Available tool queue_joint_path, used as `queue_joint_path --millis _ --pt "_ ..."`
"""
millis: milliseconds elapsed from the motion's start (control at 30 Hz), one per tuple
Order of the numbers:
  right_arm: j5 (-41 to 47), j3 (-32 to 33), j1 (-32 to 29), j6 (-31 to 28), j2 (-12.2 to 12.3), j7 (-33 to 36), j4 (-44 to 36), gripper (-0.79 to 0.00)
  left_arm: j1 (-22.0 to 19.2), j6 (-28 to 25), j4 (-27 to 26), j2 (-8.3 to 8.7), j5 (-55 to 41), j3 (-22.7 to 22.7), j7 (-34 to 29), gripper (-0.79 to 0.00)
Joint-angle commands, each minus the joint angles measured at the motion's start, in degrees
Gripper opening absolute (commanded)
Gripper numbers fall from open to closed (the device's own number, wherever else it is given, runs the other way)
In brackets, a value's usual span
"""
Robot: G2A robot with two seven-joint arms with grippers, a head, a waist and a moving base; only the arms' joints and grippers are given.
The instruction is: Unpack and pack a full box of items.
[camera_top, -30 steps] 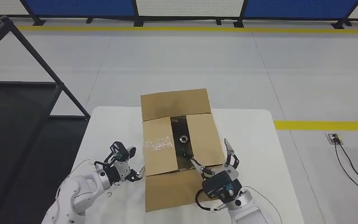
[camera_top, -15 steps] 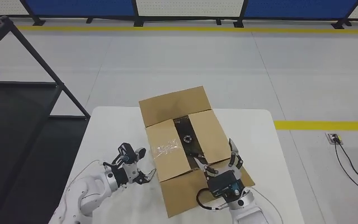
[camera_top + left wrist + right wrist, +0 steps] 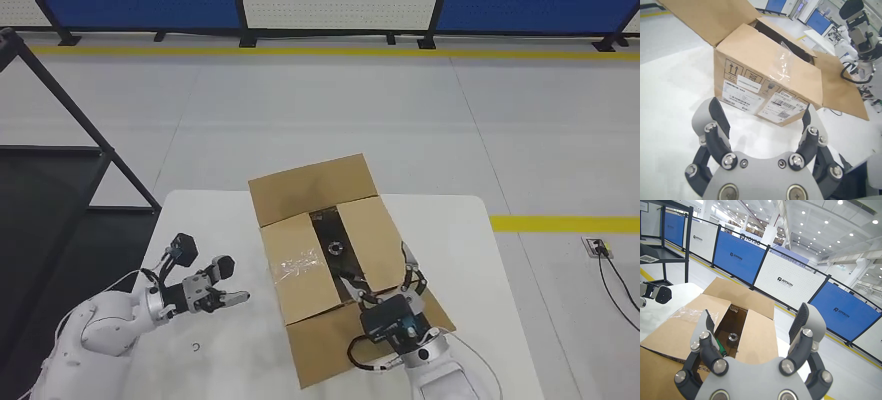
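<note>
A brown cardboard box (image 3: 300, 265) stands skewed in the middle of the white table (image 3: 440, 215). Its side flaps lie partly folded in, and a dark gap runs between them. Through the gap (image 3: 734, 321) I see a metal cylinder (image 3: 732, 339) and a green-handled tool (image 3: 720, 347). My left gripper (image 3: 232, 282) (image 3: 761, 106) is open, a short way off the labelled side of the box (image 3: 768, 75), holding nothing. My right gripper (image 3: 385, 280) (image 3: 755, 311) hangs open over the box's near end, above its right flap (image 3: 757, 332).
The far flap (image 3: 315, 180) stands open, and the near flap (image 3: 330, 350) sticks out toward me. A small ring (image 3: 197, 348) lies on the table near the left arm. A black metal rack (image 3: 60, 130) stands off the table's left side. Blue and white fence panels (image 3: 787, 283) line the room.
The box has turned askew on the table. My left gripper has drawn back to the left, away from the box's side. The right gripper has stayed at the near end.
</note>
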Motion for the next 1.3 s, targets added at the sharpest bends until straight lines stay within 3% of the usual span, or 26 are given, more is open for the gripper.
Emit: queue_joint_path --millis 0,333,567,733,867,1100,1200,1267 --pt "-0.6 -0.4 -0.3 0.5 0.0 1.3 -0.6 0.000 -0.4 0.0 0.5 0.23 -1.5 -0.2 -1.3 0.000" --pt "-0.1 -0.8 -1.2 2.0 0.2 2.4 -0.7 0.000 0.1 0.4 -0.5 0.26 -1.8 1.3 -1.1 0.000" --pt "0.1 -0.7 -1.6 2.7 0.4 2.9 -0.9 0.000 -3.7 0.0 1.0 1.06 2.2 8.7 -1.3 0.000" --pt "-0.3 -0.8 -2.7 3.5 0.6 3.4 -1.8 0.000 -7.3 0.0 2.0 2.22 -0.1 14.4 -1.3 -0.108" --pt "-0.6 -1.0 -3.2 3.8 0.7 3.8 -2.4 0.000 -9.8 0.0 3.2 3.30 -1.0 17.8 -1.3 -0.139" --pt "-1.0 -1.4 -3.6 4.4 0.8 4.5 -3.0 0.000 -13.5 0.0 5.4 4.24 1.8 21.4 -0.6 -0.200" --pt "-1.1 -1.7 -3.9 4.8 0.9 4.8 -3.3 0.000 -14.2 0.0 5.3 4.37 4.0 22.8 1.2 -0.299" --pt "-1.3 -1.9 -4.0 5.0 0.9 5.1 -3.6 0.000 -14.7 0.0 5.1 4.45 4.9 23.7 2.8 -0.289"
